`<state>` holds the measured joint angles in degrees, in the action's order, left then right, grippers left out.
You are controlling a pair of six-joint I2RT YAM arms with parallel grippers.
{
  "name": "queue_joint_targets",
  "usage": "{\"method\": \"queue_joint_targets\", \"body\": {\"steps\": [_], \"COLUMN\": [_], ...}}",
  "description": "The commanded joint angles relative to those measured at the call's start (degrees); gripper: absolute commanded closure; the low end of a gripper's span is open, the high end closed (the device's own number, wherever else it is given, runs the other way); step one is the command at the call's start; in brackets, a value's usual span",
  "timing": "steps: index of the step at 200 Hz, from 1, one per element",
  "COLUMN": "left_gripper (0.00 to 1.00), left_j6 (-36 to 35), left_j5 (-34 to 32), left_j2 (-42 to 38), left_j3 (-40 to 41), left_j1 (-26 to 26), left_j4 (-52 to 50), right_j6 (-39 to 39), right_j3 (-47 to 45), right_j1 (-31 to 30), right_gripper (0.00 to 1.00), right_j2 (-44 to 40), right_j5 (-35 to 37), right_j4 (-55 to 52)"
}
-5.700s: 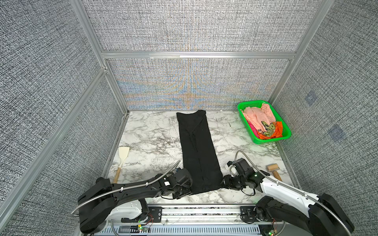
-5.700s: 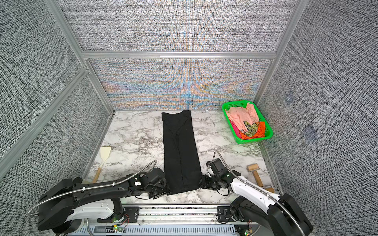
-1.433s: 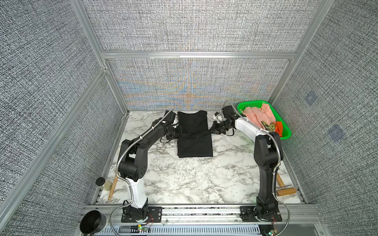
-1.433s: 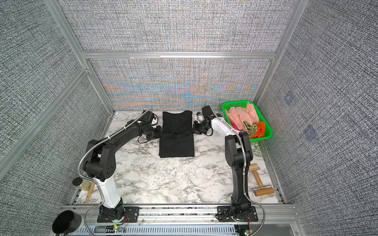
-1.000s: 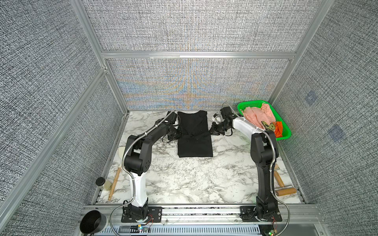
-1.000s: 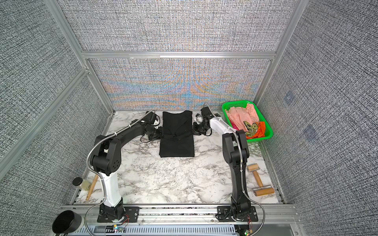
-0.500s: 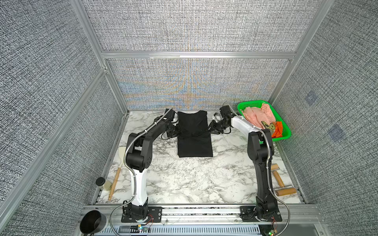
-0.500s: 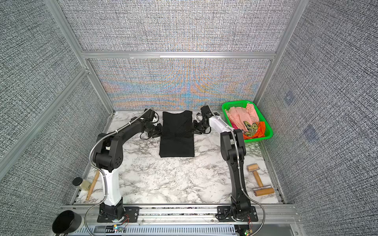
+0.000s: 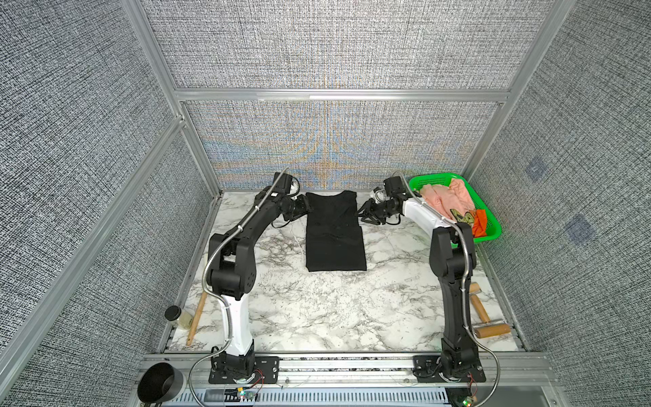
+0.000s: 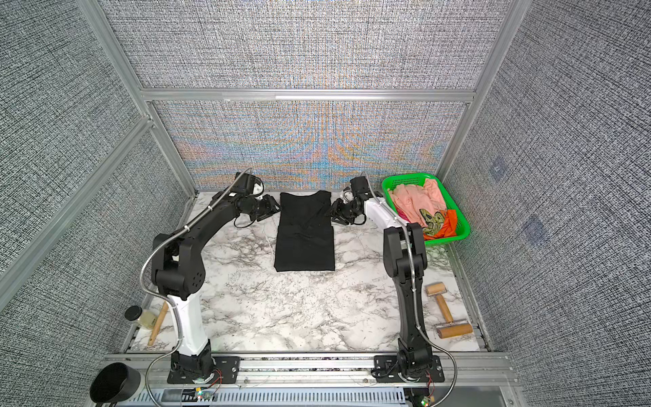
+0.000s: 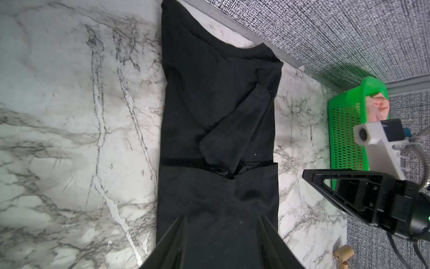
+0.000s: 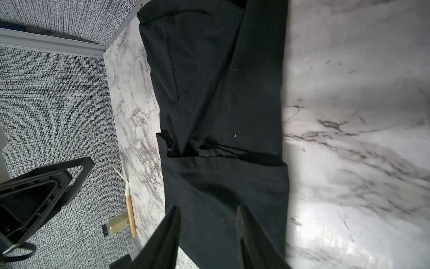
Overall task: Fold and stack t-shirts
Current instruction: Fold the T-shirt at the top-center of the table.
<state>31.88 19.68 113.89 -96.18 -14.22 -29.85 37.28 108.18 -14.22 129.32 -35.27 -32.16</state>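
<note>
The black t-shirt [image 9: 334, 236] lies folded into a narrow rectangle at the far middle of the marble desk [image 9: 317, 310]. The left tool [image 9: 303, 207] and the right tool [image 9: 363, 214] sit just beside its far left and far right edges, jaws partway apart, gripping nothing. Peach-pink and orange tees [image 9: 444, 198] lie heaped in the green basket [image 9: 490, 225], far right.

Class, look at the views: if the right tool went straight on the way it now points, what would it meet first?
The black shirt: the open right tool points across it from the side. Height is unclear, so it might skim over the cloth toward the left tool.
</note>
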Motion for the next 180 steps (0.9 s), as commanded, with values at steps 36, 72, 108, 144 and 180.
{"method": "queue_joint_targets", "body": {"steps": [36, 72, 108, 144, 180], "left_gripper": [0.39, 0.35, 0.35, 0.35, 0.35], "left_j6": [3.33, 6.79, 7.81, 8.10, 10.01], "left_j5": [-3.50, -6.73, -6.89, -6.14, -4.62], "left_j2": [-16.12, -23.58, -24.53, -22.87, -22.74], "left_j3": [23.47, 34.09, 37.21, 38.03, 40.89], "left_j1": [-1.19, -2.21, -3.28, -5.73, -7.78], "left_j4": [7.61, 12.28, 12.70, 11.39, 13.45], "right_j6": [-8.88, -8.64, -7.19, -6.58, -4.33], "right_j3": [-15.22, -24.66, -29.70, -33.30, -37.94], "right_j1": [-0.11, -0.73, -2.01, -3.96, -4.87], "right_gripper": [0.51, 0.49, 0.47, 0.45, 0.43], "right_j2": [-13.89, -19.86, -22.16, -23.16, -23.94], "right_j5": [8.24, 10.38, 11.35, 11.54, 8.88], "right_j4": [-0.28, 3.35, 6.09, 6.58, 9.46]}}
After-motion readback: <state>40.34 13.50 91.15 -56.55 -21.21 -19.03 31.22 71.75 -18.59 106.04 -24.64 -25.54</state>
